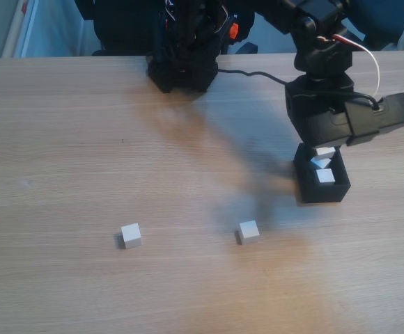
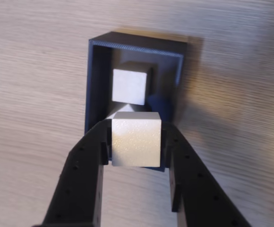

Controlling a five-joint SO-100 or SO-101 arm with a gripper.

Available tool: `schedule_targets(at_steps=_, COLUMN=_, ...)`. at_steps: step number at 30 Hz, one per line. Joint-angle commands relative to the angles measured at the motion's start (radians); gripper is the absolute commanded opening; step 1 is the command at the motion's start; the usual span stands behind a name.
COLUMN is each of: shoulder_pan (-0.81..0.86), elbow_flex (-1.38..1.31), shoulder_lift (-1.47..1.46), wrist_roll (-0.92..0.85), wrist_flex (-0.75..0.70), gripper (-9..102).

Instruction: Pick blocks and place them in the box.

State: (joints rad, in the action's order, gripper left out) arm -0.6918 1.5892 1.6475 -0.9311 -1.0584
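- The black two-finger gripper point(image 2: 136, 142) hangs over the near end of the small black open-topped box point(image 2: 95, 85) in the wrist view, its fingers point(image 2: 87, 161) pinching a pale off-white cube, the held block point(image 2: 136, 139), by its left and right faces.
- The held block sits square between the fingers, top face level and edges parallel to the box walls; whether it touches the box rim cannot be told.
- Inside the box, a second off-white cube point(image 2: 130, 86) lies flat near the far wall, and a tilted pale cube point(image 2: 123, 109) shows a corner just behind the held block.
- In the wrist view the box's long axis runs away from the camera, its far wall toward the top of the picture.
- In the fixed view the box point(image 1: 320, 191) stands on the light wood-grain table point(image 1: 63, 139) toward the right edge, long axis running from near to far, with pale cubes visible inside.
- The gripper point(image 1: 325, 151) comes down from the black arm point(image 1: 320, 62) directly over the box's far end.
- Two more off-white cubes rest flat on the table toward its near edge, well apart from each other: a left loose block point(image 1: 131, 235) and a middle loose block point(image 1: 249, 231), the latter nearer the box.
- The arm's black base point(image 1: 182, 66) stands at the table's far edge.
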Motion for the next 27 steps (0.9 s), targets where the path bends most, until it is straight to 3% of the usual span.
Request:
schedule_targets(at_steps=1, shoulder_pan=0.005, elbow_flex=-0.055, shoulder_lift=0.006, wrist_roll=0.009, wrist_flex=-0.011, gripper=15)
schedule_targets(at_steps=7, shoulder_pan=0.035, elbow_flex=-0.037, shoulder_lift=0.018, wrist_roll=0.018, wrist_flex=-0.034, gripper=17)
schedule_targets(at_steps=15, shoulder_pan=0.175, elbow_flex=0.147, shoulder_lift=0.161, wrist_roll=-0.092, wrist_flex=-0.035, gripper=10)
schedule_targets(at_steps=22, shoulder_pan=0.36, elbow_flex=0.471, shoulder_lift=0.344, wrist_roll=-0.202, wrist_flex=0.255, gripper=14)
schedule_targets(at_steps=27, shoulder_pan=0.405, elbow_flex=0.566, shoulder_lift=0.379, wrist_roll=-0.221, wrist_flex=0.465, gripper=14)
